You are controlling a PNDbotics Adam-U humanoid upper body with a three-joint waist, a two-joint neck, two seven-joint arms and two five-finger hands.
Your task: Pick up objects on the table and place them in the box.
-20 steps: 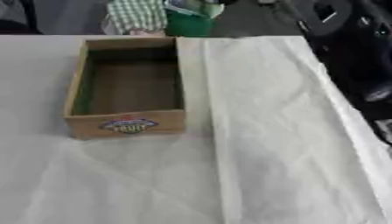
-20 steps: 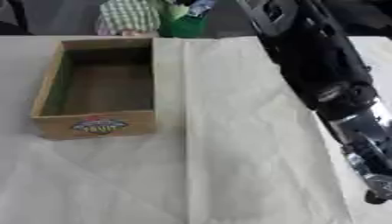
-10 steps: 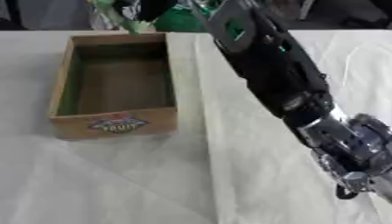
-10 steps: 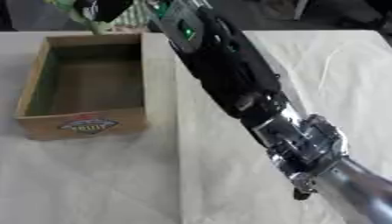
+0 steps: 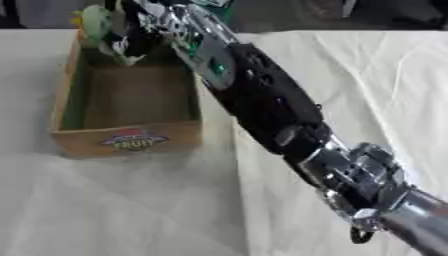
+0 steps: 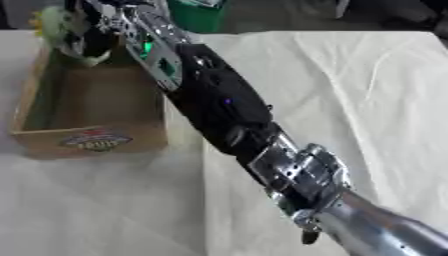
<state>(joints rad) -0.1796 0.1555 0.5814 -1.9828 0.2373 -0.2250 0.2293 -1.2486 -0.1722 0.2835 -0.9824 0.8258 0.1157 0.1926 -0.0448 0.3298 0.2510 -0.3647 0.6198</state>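
Right arm, black with silver joints, stretched diagonally from lower right corner up to far left, over white cloth-covered table. Right hand positioned above far end of open wooden box with fruit label on near wall. Fingers seen curled round pale green and white soft object, blurred, exact kind not determinable. Object held at box's far rim, above interior. Box interior otherwise bare, brown floor visible. Left hand not seen in either view.

The wooden box carries a front label whose only legible word is "FRUIT".
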